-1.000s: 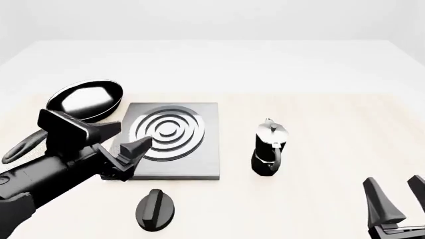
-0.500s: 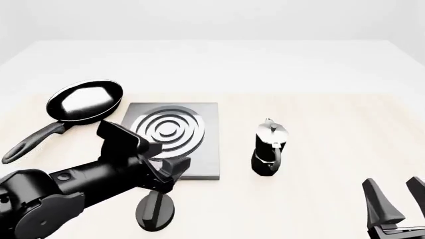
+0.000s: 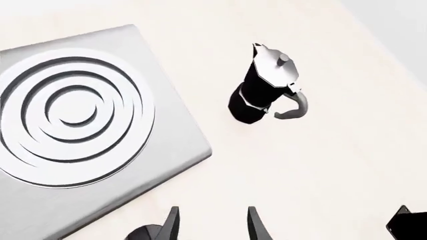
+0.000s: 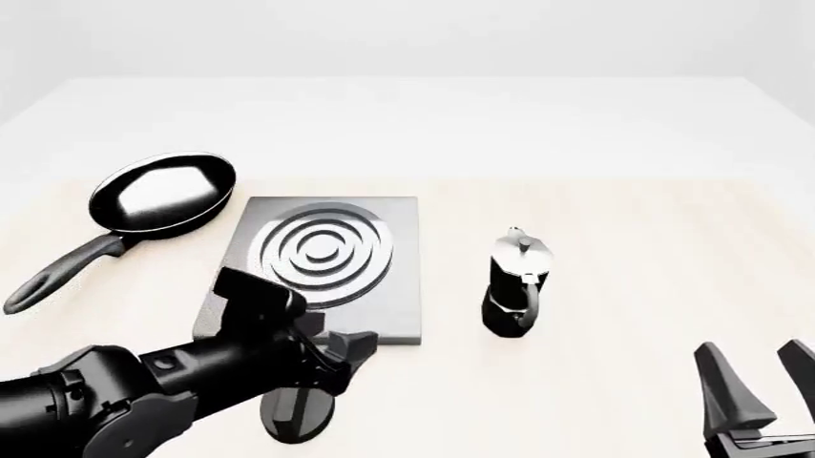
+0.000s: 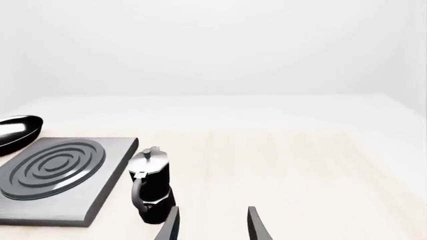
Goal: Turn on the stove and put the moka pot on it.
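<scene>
- The left arm keeps swinging rightward and nearer: a second ago it lay at the stove's (image 4: 319, 267) left edge, half a second ago across the slab's near-left corner, and now it sits nearer still.
- The left gripper (image 4: 334, 355) has dropped off the slab and hangs over the knob (image 4: 298, 412), covering its upper part, fingers spread apart.
- The slab's left edge and near-left corner are back in sight.
- The frying pan (image 4: 151, 205) shows whole again, handle included, where the arm hid part of it a second ago.
</scene>
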`<move>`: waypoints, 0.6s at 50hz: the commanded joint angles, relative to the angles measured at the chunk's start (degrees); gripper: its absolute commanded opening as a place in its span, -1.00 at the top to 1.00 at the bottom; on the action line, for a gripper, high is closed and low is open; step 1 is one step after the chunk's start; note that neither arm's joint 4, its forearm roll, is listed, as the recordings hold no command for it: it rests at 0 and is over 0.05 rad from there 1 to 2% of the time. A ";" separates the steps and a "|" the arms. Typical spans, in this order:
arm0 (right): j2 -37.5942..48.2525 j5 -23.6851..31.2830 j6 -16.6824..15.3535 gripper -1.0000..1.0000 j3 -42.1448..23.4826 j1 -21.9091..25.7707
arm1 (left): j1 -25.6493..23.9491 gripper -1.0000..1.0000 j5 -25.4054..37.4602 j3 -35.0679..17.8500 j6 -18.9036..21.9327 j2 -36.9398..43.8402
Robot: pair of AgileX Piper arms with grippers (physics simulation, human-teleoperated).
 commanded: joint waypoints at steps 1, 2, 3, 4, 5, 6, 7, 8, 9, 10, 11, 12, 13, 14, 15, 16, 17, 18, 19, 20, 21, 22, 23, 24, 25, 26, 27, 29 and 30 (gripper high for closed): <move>-0.01 -0.07 0.21 -1.00 0.00 -0.29 | 0.05 -1.00 -2.89 1.90 -2.79 3.06; -0.01 -0.09 0.22 -1.00 0.00 -0.28 | 0.12 -1.00 -2.97 1.97 -2.87 3.13; -0.01 -0.08 0.27 -1.00 0.00 -0.29 | 0.01 -1.00 -3.34 2.15 -3.07 3.38; -0.01 -0.08 0.27 -1.00 0.00 -0.29 | 0.11 -1.00 -3.50 2.26 -3.32 3.61; -0.01 0.02 0.23 -1.00 0.00 -0.31 | 0.26 -1.00 -3.70 2.37 -3.49 3.86; -0.01 0.03 0.23 -1.00 0.00 -0.27 | 0.02 -1.00 -4.06 2.47 -3.81 4.15; -0.01 0.03 0.23 -1.00 0.00 -0.20 | 0.18 -1.00 -4.50 2.72 -4.10 4.60; -0.01 0.02 0.21 -1.00 0.00 -0.19 | 0.38 -1.00 -4.79 2.90 -4.14 4.86; -0.01 0.00 0.21 -1.00 0.00 -0.20 | -0.30 -1.00 -5.41 3.01 -4.67 5.33; -0.01 -0.01 0.23 -1.00 0.00 -0.21 | 0.16 -1.00 -5.54 3.20 -4.64 5.51; -0.01 0.03 0.19 -1.00 0.00 -0.25 | 0.22 -1.00 -5.75 3.34 -4.78 5.61; -0.01 0.02 0.19 -1.00 0.00 -0.25 | 0.11 -1.00 -5.84 3.36 -4.84 5.63; -0.01 -0.06 0.27 -1.00 0.00 -0.21 | 0.24 -1.00 -6.05 3.51 -5.03 5.72; -0.01 -0.08 0.30 -1.00 0.00 -0.18 | 0.30 -1.00 -6.12 3.55 -5.16 5.90; -0.01 -0.11 0.32 -1.00 0.00 -0.17 | 0.12 -1.00 -6.34 3.60 -5.54 6.15; -0.01 -0.06 0.33 -1.00 0.00 -0.22 | -0.10 -1.00 -6.75 3.71 -5.94 6.44; -0.01 -0.06 0.36 -1.00 0.00 -0.20 | 0.14 -1.00 -6.94 3.80 -6.05 6.77; -0.01 -0.09 0.40 -1.00 0.00 -0.17 | 0.13 -1.00 -7.22 3.87 -6.13 6.94; -0.01 -0.07 0.40 -1.00 0.00 -0.16 | -0.37 -1.00 -7.92 3.97 -7.30 7.80; -0.01 -0.05 0.40 -1.00 0.00 -0.17 | 0.00 -1.00 -8.05 4.01 -7.44 8.20; -0.01 -0.05 0.39 -1.00 0.00 -0.21 | -0.44 -1.00 -8.29 4.00 -7.89 8.30; -0.01 -0.03 0.37 -1.00 0.00 -0.24 | -0.74 -1.00 -8.46 4.06 -8.28 8.21; -0.01 0.00 0.35 -1.00 0.00 -0.26 | -0.49 -1.00 -8.47 4.10 -8.16 8.17; -0.01 0.01 0.32 -1.00 0.00 -0.27 | -0.55 -1.00 -8.58 4.15 -8.31 8.18; -0.01 0.05 0.26 -1.00 0.00 -0.30 | -0.56 -1.00 -9.05 4.31 -8.44 8.51; -0.01 0.04 0.24 -1.00 0.00 -0.28 | -0.44 -1.00 -9.38 4.42 -8.58 8.89; -0.01 0.06 0.20 -1.00 0.00 -0.27 | -0.32 -1.00 -9.79 4.59 -8.74 9.27; -0.01 0.08 0.10 -1.00 0.00 -0.28 | -0.10 -1.00 -10.69 4.95 -8.93 10.08; -0.01 0.08 0.12 -1.00 0.00 -0.26 | -0.10 -1.00 -10.87 5.04 -9.14 10.28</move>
